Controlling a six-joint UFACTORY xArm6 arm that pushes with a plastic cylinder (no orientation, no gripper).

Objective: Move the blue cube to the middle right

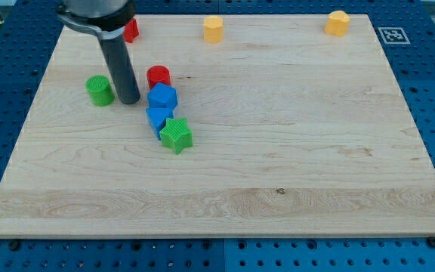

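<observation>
One blue cube (162, 97) sits just right of my tip (129, 100); no pincer shows; bare table (316, 151) stretches to the view's right edge.

My tip (129, 100) just left of the blue cube (162, 97), blue triangular block (158, 117) and green star (176, 134) below it.

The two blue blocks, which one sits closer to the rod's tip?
The blue cube, the upper of the two, just right of my tip. The other blue block lies below it, touching the green star.
</observation>
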